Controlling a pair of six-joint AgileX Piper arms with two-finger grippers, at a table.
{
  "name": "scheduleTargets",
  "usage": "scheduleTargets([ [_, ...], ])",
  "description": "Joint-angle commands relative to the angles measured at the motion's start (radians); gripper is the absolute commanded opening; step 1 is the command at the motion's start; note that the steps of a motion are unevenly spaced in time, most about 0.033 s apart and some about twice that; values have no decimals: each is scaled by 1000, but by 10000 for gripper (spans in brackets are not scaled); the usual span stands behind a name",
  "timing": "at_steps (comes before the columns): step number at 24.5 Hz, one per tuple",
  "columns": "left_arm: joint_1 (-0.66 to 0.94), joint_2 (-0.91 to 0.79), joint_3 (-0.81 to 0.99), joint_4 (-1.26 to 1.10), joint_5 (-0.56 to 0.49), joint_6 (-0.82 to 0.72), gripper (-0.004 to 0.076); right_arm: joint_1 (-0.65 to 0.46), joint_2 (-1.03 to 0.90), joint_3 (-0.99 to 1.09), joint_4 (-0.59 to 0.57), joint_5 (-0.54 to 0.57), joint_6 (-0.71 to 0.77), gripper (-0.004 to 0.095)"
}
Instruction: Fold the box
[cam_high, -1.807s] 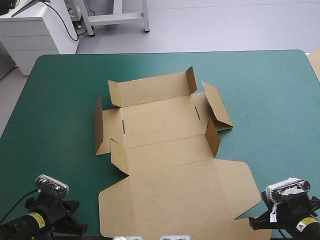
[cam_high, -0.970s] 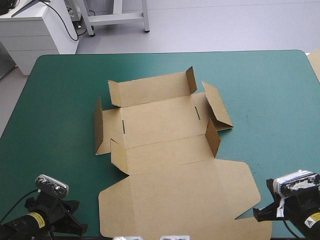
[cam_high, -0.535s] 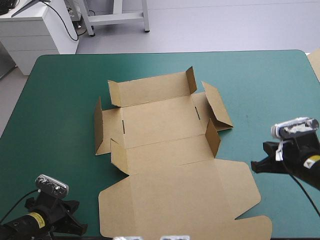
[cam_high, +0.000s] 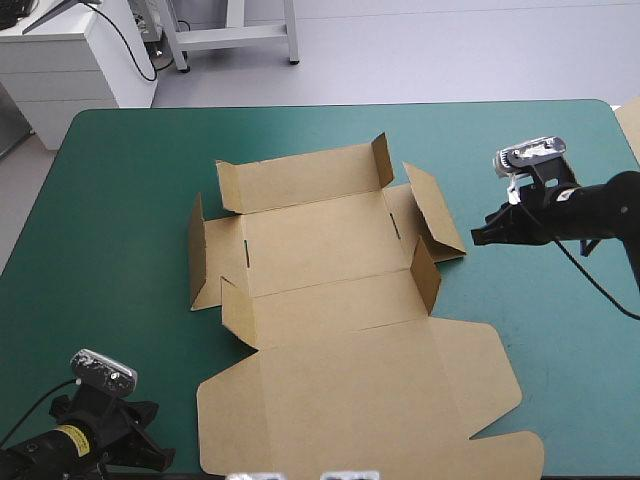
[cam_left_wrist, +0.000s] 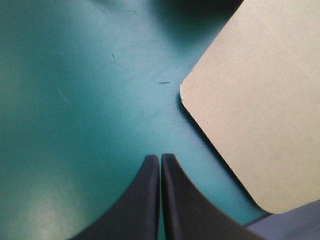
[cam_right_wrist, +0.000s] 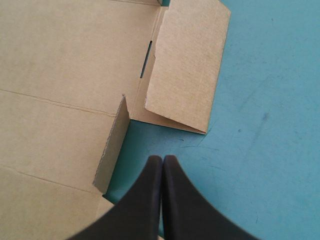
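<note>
The brown box (cam_high: 320, 270) lies unfolded in the middle of the teal-green table, its small end flaps partly raised and its big lid panel (cam_high: 360, 400) flat toward the near edge. My right gripper (cam_high: 478, 238) hovers just off the box's right side flap (cam_right_wrist: 187, 65), shut and empty, its tip near that flap's near corner. A short upright flap (cam_right_wrist: 112, 145) stands beside the tip. My left gripper (cam_high: 160, 462) rests at the near left corner, shut, with the lid's rounded corner (cam_left_wrist: 240, 105) lying ahead of it.
A strip of pale board (cam_high: 630, 125) shows at the table's right edge. Bare teal-green cover (cam_high: 560, 330) stretches right of the box and along its left side (cam_high: 110, 260).
My right arm has swung from the near right corner, off the lid's corner, up and away to the box's right side flap. The left arm and the box have not moved.
</note>
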Motion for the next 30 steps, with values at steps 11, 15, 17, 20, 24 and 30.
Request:
scheduleTargets([
  [11,-5,11,-23,-7,-45,-3,-8,246,220,-55,8,-114,43,627],
  [15,-5,11,-23,-7,-45,-3,-8,248,242,-72,-49,-37,122,627],
  [17,-5,11,-23,-7,-45,-3,-8,251,252,-75,-70,-15,150,629],
  [20,-5,11,-23,-7,-45,-3,-8,250,268,-75,-74,7,166,629],
  [24,-5,11,-23,-7,-45,-3,-8,253,291,-75,-67,18,179,629],
  [30,-5,11,-23,-7,-45,-3,-8,253,318,-73,-63,19,179,628],
])
